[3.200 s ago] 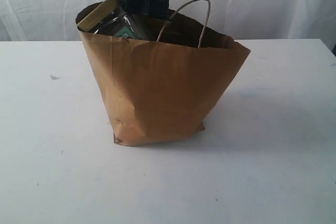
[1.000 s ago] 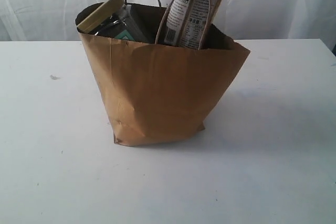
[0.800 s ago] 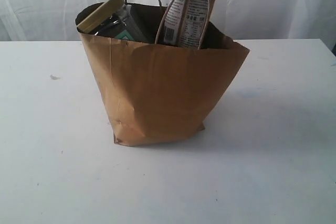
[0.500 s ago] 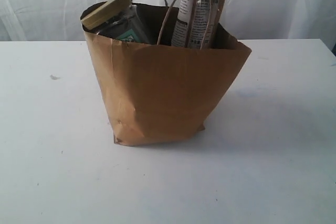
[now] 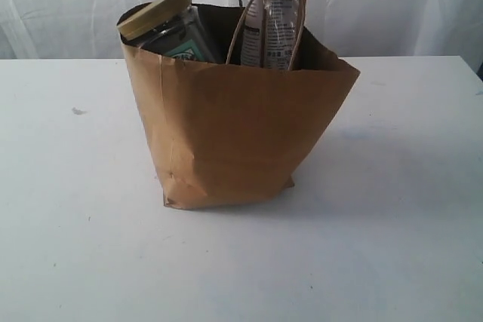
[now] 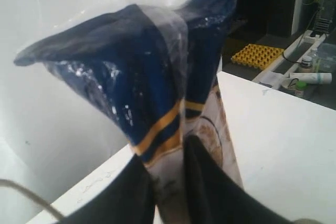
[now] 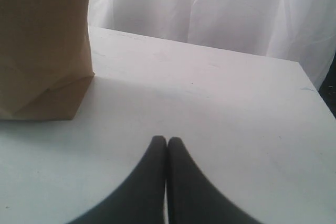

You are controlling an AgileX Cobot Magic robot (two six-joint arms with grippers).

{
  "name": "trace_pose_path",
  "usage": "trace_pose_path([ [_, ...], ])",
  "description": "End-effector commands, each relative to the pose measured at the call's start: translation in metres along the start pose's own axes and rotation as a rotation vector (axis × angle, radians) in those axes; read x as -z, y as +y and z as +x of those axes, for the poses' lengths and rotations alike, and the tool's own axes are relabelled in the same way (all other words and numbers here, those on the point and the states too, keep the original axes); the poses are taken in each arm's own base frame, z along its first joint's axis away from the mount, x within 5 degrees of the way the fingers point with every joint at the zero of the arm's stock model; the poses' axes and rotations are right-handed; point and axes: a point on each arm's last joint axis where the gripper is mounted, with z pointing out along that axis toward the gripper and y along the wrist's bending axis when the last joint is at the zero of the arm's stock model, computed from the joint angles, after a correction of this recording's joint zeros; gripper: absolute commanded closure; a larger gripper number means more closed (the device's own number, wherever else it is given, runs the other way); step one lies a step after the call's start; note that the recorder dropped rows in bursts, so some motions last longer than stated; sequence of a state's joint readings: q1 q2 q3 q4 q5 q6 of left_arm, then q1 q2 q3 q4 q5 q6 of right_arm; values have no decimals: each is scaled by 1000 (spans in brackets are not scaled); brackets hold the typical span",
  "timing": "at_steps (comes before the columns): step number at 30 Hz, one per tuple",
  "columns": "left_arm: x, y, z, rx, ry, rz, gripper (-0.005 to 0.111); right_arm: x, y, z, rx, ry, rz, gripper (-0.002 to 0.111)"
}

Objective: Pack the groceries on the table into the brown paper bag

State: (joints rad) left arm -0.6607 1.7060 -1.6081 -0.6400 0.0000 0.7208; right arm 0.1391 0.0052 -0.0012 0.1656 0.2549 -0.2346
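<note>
Left fingers (image 6: 210, 187) pinch the top of the long dark-blue/beige packet (image 5: 275, 28), which stands upright in the brown paper bag (image 5: 234, 133), right of the tan-lidded nut jar (image 5: 170, 24) already inside. Right fingers (image 7: 152, 171), pressed together, are held up clear of the table. No groceries show outside it; only letting go seems left.

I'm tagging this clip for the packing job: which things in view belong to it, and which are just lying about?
Job: brown paper bag, tan-lidded nut jar in it, long dark-blue/beige packet pinched by the left fingers, table.
Lying about: yellow grid tray, white tube, white curtain.
</note>
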Motion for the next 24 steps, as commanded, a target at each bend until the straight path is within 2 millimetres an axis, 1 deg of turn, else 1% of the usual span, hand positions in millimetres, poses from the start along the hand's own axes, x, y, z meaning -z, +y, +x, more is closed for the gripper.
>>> trace_pose_path([
  [1, 4, 18, 6, -63, 36, -26, 104, 0, 0, -1, 9, -13, 3, 108],
  [4, 5, 20, 9, -60, 57, -15, 90, 0, 0, -1, 9, -13, 3, 108],
  [7, 5, 20, 9, -60, 58, -14, 70, 0, 0, -1, 9, -13, 3, 108],
  [9, 5, 20, 9, -59, 60, -11, 59, 0, 0, -1, 9, -13, 3, 108],
  [11, 5, 19, 10, -59, 70, 1, 51, 0, 0, -1, 9, -13, 3, 108],
  [12, 4, 18, 11, -58, 76, 6, 49, 0, 0, -1, 9, -13, 3, 108],
  [15, 3, 18, 15, -57, 87, 11, 48, 0, 0, -1, 9, -13, 3, 108],
  [20, 1, 16, 28, -52, 123, 16, 48, 0, 0, -1, 9, -13, 3, 108],
  [24, 0, 19, 34, -50, 110, -31, 48, 0, 0, -1, 9, -13, 3, 108],
])
